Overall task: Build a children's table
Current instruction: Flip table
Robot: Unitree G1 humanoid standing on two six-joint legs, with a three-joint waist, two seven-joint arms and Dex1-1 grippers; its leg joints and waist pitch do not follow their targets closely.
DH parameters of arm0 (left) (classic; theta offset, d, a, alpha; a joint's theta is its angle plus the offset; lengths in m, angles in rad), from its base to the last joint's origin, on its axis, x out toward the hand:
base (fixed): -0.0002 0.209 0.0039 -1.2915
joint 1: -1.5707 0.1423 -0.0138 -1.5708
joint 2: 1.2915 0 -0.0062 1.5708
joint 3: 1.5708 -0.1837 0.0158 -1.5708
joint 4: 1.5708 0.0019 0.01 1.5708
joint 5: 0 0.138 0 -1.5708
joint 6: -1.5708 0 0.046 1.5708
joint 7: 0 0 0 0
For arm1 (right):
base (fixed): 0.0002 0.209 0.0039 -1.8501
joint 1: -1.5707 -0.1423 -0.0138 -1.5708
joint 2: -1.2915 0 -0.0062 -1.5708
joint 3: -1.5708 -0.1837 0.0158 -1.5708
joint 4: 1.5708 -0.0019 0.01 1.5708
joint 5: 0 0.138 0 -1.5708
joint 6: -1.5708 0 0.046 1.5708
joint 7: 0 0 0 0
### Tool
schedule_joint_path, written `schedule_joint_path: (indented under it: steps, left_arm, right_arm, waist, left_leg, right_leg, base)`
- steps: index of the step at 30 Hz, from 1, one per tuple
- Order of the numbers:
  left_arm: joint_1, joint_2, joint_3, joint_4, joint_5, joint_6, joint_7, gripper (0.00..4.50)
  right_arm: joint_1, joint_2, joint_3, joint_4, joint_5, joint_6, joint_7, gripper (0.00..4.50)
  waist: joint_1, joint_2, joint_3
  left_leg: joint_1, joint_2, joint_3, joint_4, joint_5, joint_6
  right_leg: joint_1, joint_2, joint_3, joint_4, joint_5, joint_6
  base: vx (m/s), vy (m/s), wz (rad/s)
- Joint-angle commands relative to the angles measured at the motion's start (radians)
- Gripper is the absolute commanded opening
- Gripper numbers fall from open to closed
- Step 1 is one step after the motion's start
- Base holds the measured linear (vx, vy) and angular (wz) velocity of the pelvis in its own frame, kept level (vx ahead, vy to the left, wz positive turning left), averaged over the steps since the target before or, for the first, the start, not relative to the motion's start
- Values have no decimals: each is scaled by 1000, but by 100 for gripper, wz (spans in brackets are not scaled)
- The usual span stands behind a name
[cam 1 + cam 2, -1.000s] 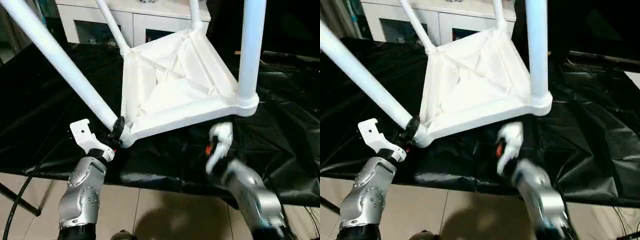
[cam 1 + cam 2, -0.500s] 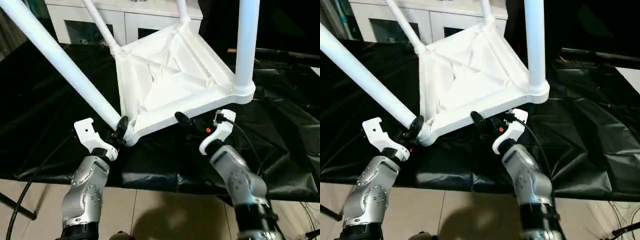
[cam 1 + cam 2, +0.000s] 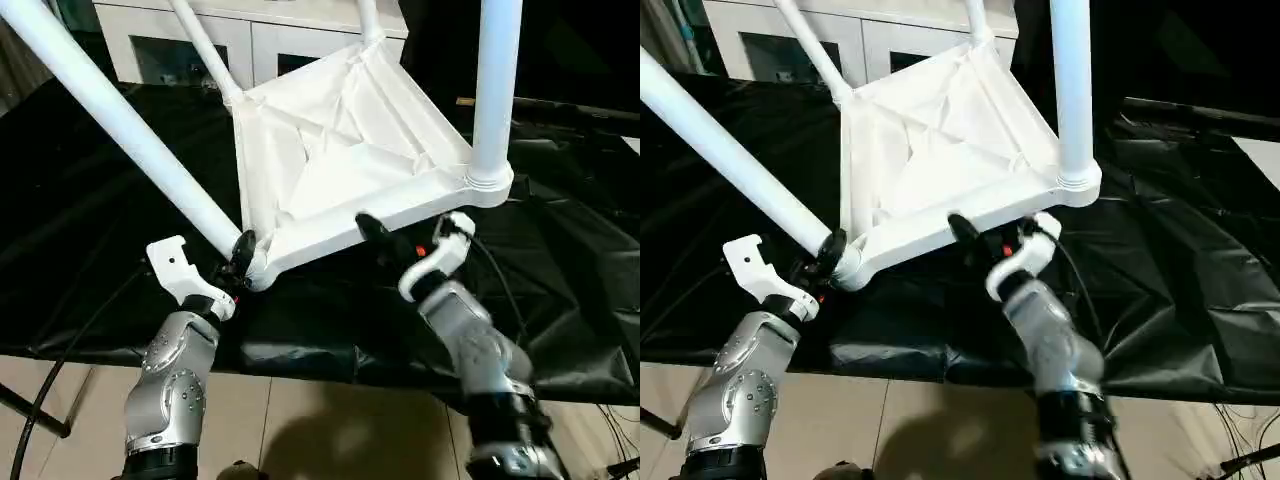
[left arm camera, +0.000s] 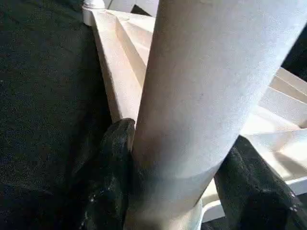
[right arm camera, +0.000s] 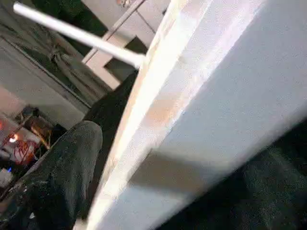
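The white children's table lies upside down and tilted on a black sheet, its X-ribbed underside (image 3: 340,160) facing up, with four legs standing in the corner sockets. My left gripper (image 3: 240,262) is shut on the base of the near-left leg (image 3: 120,120), its black fingers (image 4: 110,163) pressed on either side of the tube (image 4: 206,86). My right gripper (image 3: 375,240) is open at the table top's near rim (image 5: 216,110), one finger (image 5: 62,172) above the rim and the other below it. The near-right leg (image 3: 495,90) rises just right of it.
A black sheet (image 3: 90,230) covers the work surface, crumpled at the right. A white cabinet (image 3: 250,40) with glass-fronted compartments stands behind. Beige floor (image 3: 330,420) lies below the near edge, with a black cable (image 3: 50,390) at the left.
My right gripper has come up from over the black sheet to the table top's near rim and pushed its fingers around it. The left gripper has kept its hold on the leg.
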Motion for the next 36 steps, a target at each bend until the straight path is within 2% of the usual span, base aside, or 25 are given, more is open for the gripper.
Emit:
schedule_joint_path:
  steps: [1, 2, 3, 4, 7, 11, 13, 16, 17, 18, 20, 21, 22, 23, 27, 28, 32, 33, 35, 36]
  left_arm:
    - [-7, -39, -16, 40, -73, 39, -24, 219]
    - [-7, -39, -16, 40, -73, 39, -24, 219]
    - [-14, -35, -21, 41, -72, 45, -29, 219]
    - [-16, -33, -21, 42, -72, 47, -29, 219]
    - [-18, -31, -23, 42, -71, 49, -32, 219]
    - [-17, -28, -28, 36, -69, 53, -40, 219]
    - [-12, -24, -35, 33, -60, 55, -49, 219]
    - [-8, -25, -38, 28, -57, 57, -51, 219]
    - [-8, -25, -37, 28, -57, 57, -51, 219]
    - [-7, -25, -37, 26, -58, 58, -52, 219]
    - [-7, -26, -38, 26, -57, 59, -52, 219]
    - [-7, -26, -38, 26, -57, 59, -52, 219]
    - [-9, -26, -38, 28, -57, 62, -52, 219]
    - [-8, -26, -38, 28, -57, 63, -52, 219]
    - [-5, -26, -41, 25, -58, 66, -52, 219]
    - [-5, -26, -42, 25, -58, 66, -52, 219]
    - [-4, -26, -42, 25, -58, 67, -51, 219]
    - [-4, -25, -42, 25, -56, 67, -49, 219]
    - [-3, -22, -44, 25, -47, 69, -43, 219]
    - [-3, -22, -42, 27, -46, 75, -38, 254]
  right_arm:
    - [-48, 3, -34, 61, 12, -52, -29, 450]
    - [-48, 3, -34, 61, 12, -52, -29, 450]
    - [-117, 4, -63, 154, 16, -81, -41, 450]
    - [-134, 2, -67, 178, 16, -85, -33, 450]
    - [-163, -2, -66, 224, 2, -101, -22, 450]
    - [-213, -5, -90, 309, 5, -147, -17, 450]
    - [-242, -13, -109, 369, 7, -178, -25, 422]
    - [-255, -11, -126, 399, 13, -194, -22, 413]
    - [-258, -10, -135, 407, 19, -198, -26, 404]
    - [-260, -10, -141, 414, 22, -201, -31, 374]
    - [-262, -11, -142, 419, 22, -205, -28, 372]
    - [-263, -11, -142, 420, 22, -206, -27, 358]
    - [-270, -14, -145, 441, 19, -223, -15, 358]
    - [-273, -15, -145, 447, 17, -227, -11, 333]
    - [-278, -17, -146, 467, 8, -243, -1, 319]
    - [-280, -17, -148, 471, 5, -245, 0, 292]
    - [-282, -15, -145, 478, -7, -252, 5, 278]
    - [-282, -14, -144, 478, -8, -255, 7, 252]
    - [-285, -15, -145, 486, -8, -261, 10, 246]
    - [-287, -15, -145, 491, -8, -265, 11, 243]
  waist:
    - [-6, 2, -56]
    - [-3, 2, -57]
    - [-7, 5, -58]
    - [-3, 6, -59]
    - [-1, 2, -61]
    - [1, 0, -62]
    - [0, 1, -61]
    - [-2, 2, -63]
    - [-2, 2, -63]
    - [-1, 6, -63]
    - [-1, 3, -64]
    - [0, 3, -64]
    - [1, 9, -65]
    - [-1, 7, -64]
    - [-1, 6, -64]
    - [-1, 6, -64]
    - [-2, 6, -65]
    - [-1, 6, -64]
    - [-1, 6, -64]
    - [-1, 5, -64]
  left_leg:
    - [41, 77, -36, -81, -138, -36]
    - [44, 77, -35, -79, -132, -34]
    - [40, 77, -37, -79, -123, -33]
    - [43, 76, -36, -79, -127, -34]
    - [39, 75, -35, -73, -89, -9]
    - [40, 76, -33, -71, -91, 7]
    - [40, 77, -33, -72, -97, 7]
    - [41, 78, -33, -70, -87, 11]
    - [41, 78, -33, -70, -87, 11]
    - [40, 77, -33, -69, -80, 19]
    - [39, 76, -32, -67, -69, 26]
    - [40, 77, -32, -67, -69, 28]
    - [40, 78, -33, -67, -75, 27]
    - [40, 78, -32, -69, -89, 22]
    - [41, 78, -33, -69, -95, 18]
    - [40, 78, -33, -69, -93, 18]
    - [40, 78, -32, -69, -92, 23]
    - [41, 79, -32, -69, -89, 25]
    - [41, 78, -32, -68, -90, 26]
    - [40, 78, -32, -68, -92, 29]
  right_leg:
    - [-1, -77, 38, -66, 101, -143]
    - [-1, -75, 37, -65, 114, -143]
    - [0, -75, 37, -60, 144, -145]
    - [0, -75, 35, -61, 145, -146]
    - [6, -76, 34, -55, 210, -147]
    - [5, -78, 33, -55, 202, -160]
    - [5, -77, 33, -55, 185, -165]
    - [6, -75, 33, -53, 198, -169]
    - [6, -75, 33, -53, 198, -169]
    - [6, -76, 33, -52, 213, -172]
    - [8, -75, 33, -50, 230, -175]
    - [7, -76, 33, -51, 230, -176]
    - [6, -77, 32, -50, 227, -179]
    - [6, -75, 32, -52, 210, -181]
    - [6, -75, 32, -52, 203, -184]
    - [8, -76, 32, -52, 205, -186]
    - [8, -76, 32, -51, 212, -188]
    - [7, -76, 32, -51, 214, -189]
    - [7, -76, 32, -52, 213, -191]
    - [8, -76, 32, -51, 213, -191]
  base:
    - [0, 0, 0]
    - [0, 0, 0]
    - [0, 0, 0]
    - [0, 0, 0]
    - [0, 0, 0]
    - [0, 0, 0]
    - [0, 0, 0]
    - [0, 0, 0]
    - [0, 0, 0]
    - [0, 0, 0]
    - [0, 0, 0]
    - [0, 0, 0]
    - [0, 0, 0]
    - [0, 0, 0]
    - [0, 0, 0]
    - [0, 0, 0]
    - [0, 0, 0]
    - [0, 0, 0]
    - [0, 0, 0]
    - [0, 0, 0]
